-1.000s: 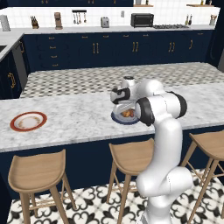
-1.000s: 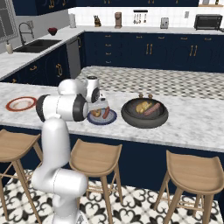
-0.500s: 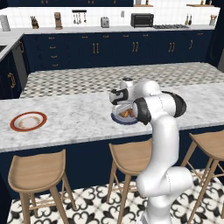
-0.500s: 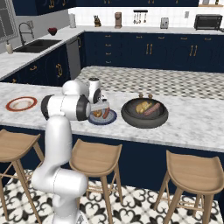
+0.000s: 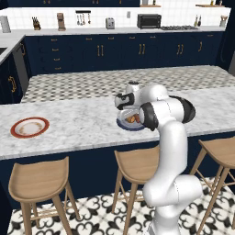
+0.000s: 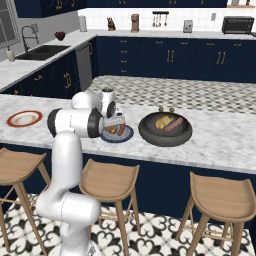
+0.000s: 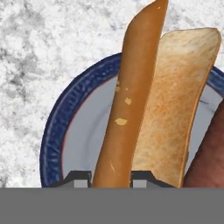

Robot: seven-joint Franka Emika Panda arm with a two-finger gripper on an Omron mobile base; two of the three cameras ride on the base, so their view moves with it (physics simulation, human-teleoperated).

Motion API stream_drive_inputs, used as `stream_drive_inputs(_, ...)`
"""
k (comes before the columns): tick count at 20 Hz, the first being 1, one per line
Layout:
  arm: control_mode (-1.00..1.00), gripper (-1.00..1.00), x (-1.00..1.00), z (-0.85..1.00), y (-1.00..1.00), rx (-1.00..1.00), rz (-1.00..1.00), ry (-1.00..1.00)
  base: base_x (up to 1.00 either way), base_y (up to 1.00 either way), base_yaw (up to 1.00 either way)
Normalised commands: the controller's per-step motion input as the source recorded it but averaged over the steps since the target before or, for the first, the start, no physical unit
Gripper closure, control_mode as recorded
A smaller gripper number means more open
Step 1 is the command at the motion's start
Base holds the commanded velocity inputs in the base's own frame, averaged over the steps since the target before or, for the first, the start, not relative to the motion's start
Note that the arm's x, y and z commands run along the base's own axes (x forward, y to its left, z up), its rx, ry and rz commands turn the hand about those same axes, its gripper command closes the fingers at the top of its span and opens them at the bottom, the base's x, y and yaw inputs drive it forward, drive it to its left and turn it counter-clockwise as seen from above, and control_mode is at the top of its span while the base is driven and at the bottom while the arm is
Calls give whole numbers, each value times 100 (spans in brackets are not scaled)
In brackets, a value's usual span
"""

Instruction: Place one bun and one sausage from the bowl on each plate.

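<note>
Little has shifted; two-finger gripper still clenches the long orange-brown bun over the dark blue plate, beside the sausage; lower gently, then release.

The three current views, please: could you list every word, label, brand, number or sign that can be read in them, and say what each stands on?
None: no readable text appears.
The blue plate, bun and sausage at the gripper are unmarked.
The bowl, red-rimmed plate and toaster oven show no legible print; any lettering on the oven is too small to tell.
</note>
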Motion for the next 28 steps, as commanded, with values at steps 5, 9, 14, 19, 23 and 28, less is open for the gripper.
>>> stream_drive_inputs(5,-100,-100,0,0,0,0,0,0,0,0,0)
stream_drive_inputs(9,-100,-100,-4,3,0,0,0,0,0,0,0)
stream_drive_inputs(14,-100,-100,-11,5,3,0,0,-5,0,0,0)
stream_drive_inputs(19,-100,-100,-24,0,11,0,0,-21,0,0,0)
stream_drive_inputs(23,-100,-100,-10,-12,-1,12,0,-31,0,0,0)
stream_drive_inputs(28,-100,-100,-2,-27,0,13,-5,-17,0,0,0)
